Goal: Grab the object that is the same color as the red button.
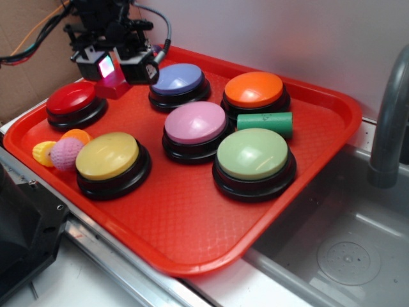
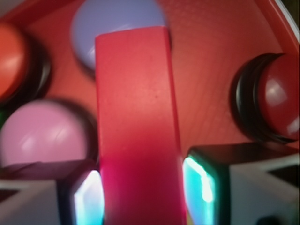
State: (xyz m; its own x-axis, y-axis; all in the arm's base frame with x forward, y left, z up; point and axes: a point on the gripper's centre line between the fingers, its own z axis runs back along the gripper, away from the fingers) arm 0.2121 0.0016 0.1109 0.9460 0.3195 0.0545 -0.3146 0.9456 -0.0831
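- Claw (image 1: pixel 114 69): I have it closed on the red block (image 1: pixel 112 85), which sits between the pads.
- Step: I'd judge a straight, slow lift best, keeping the squeeze steady.
- Buttons, six: red button (image 1: pixel 71 99) just left of claw; blue, orange, pink, green, yellow.
- Green cylinder (image 1: pixel 264 123): one.
- Red tray (image 1: pixel 192 236): one.

claw (image 1: pixel 116 69) clamped on red block (image 1: pixel 114 87) | above tray (image 1: pixel 192 224) | beside red button (image 1: pixel 75 102)
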